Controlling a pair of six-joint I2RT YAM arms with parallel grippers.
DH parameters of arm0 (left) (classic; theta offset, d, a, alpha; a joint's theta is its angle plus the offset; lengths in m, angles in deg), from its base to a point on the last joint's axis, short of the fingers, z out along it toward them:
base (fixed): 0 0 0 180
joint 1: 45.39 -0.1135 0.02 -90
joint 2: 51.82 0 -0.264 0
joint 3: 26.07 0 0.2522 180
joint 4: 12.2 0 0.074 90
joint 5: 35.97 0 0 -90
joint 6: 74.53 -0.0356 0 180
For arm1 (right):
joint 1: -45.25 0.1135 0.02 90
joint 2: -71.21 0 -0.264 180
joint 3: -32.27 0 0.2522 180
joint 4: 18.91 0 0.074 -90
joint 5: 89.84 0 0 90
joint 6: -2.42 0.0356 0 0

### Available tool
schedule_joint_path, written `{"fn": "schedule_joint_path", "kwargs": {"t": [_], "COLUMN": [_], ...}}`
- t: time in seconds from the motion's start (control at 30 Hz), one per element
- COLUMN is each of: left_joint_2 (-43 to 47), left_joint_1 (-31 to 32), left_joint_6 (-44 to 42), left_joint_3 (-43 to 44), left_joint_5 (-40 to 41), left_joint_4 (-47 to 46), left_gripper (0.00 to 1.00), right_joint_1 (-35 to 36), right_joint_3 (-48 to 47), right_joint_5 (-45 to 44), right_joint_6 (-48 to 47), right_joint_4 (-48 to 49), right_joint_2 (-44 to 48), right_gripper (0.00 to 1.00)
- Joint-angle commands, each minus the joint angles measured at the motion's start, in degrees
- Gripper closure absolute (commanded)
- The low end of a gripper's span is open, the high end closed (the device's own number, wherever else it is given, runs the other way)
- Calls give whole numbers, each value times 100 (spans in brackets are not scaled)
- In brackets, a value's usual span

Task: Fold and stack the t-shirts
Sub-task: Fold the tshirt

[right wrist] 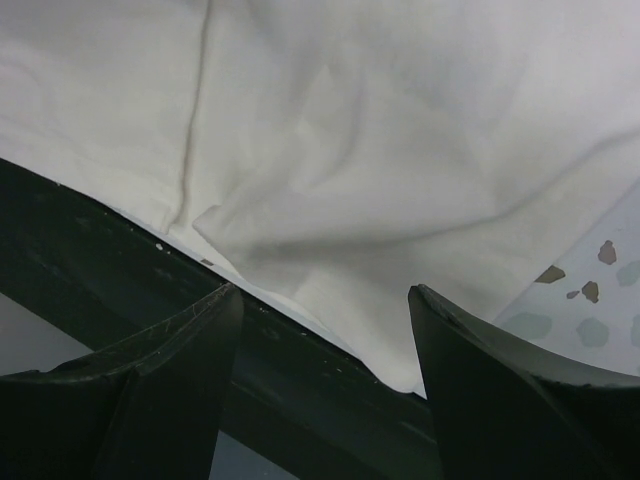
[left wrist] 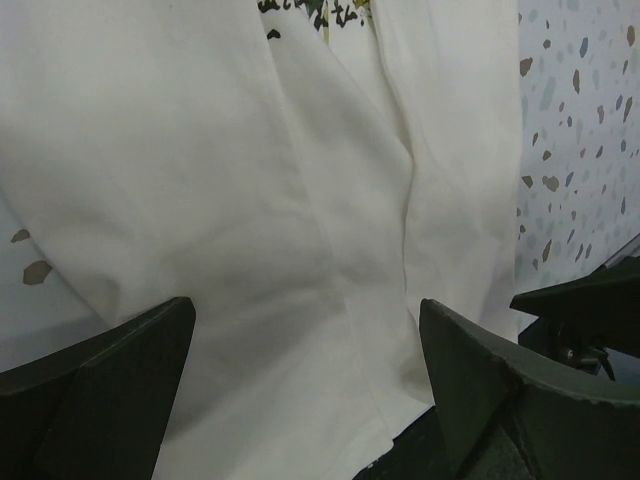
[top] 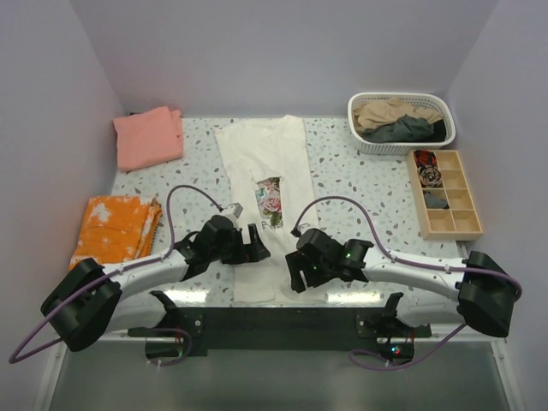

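Cream shirt lies lengthwise from near edge toward far edge. Left gripper and right gripper flank its near hem, the right one closer, both spread wide and seemingly empty.

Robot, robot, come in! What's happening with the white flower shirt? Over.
Left gripper open, right gripper open, both above near hem. Cream t-shirt lying long and narrow, ungripped. Nothing on top.

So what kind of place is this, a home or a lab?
Most likely a robot test booth, not a home: plain lilac walls box in a speckled table, the left arm and right arm are bolted at its edge, and a basket holds clothes.
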Motion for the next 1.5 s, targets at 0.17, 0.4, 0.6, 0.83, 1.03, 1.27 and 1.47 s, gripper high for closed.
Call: {"fn": "schedule_joint_path", "kwargs": {"t": [0.17, 0.4, 0.6, 0.83, 1.03, 1.27, 1.47], "left_joint_2": [135, 680, 822, 655, 698, 1716, 2499], "left_joint_1": [109, 108, 100, 108, 100, 108, 100], "left_joint_6": [385, 499, 359, 175, -502, -547, 14], "left_joint_3": [-590, -951, -899, -750, 65, 859, 859], "left_joint_5": [76, 296, 533, 534, 559, 1395, 1166], "left_joint_4": [-32, 662, 1067, 971, 1312, 2815, 3297], "left_gripper": [0, 0, 0, 0, 0, 0, 0], "right_joint_1": [77, 139, 393, 1113, 1220, 957, 597], "right_joint_3": [345, 521, 556, -14, -261, -16, 82], "right_joint_5": [-15, -674, -1360, -2159, -2755, -3302, -3057], "right_joint_6": [625, 1275, 1987, 2805, 2611, 2911, 2402], "right_joint_4": [-441, -1258, -2103, -3034, -2639, -2649, -2306], "right_joint_2": [-36, -361, -344, -494, 760, 2360, 2566], "right_gripper": [28, 29, 30, 31, 23, 17, 15]}}
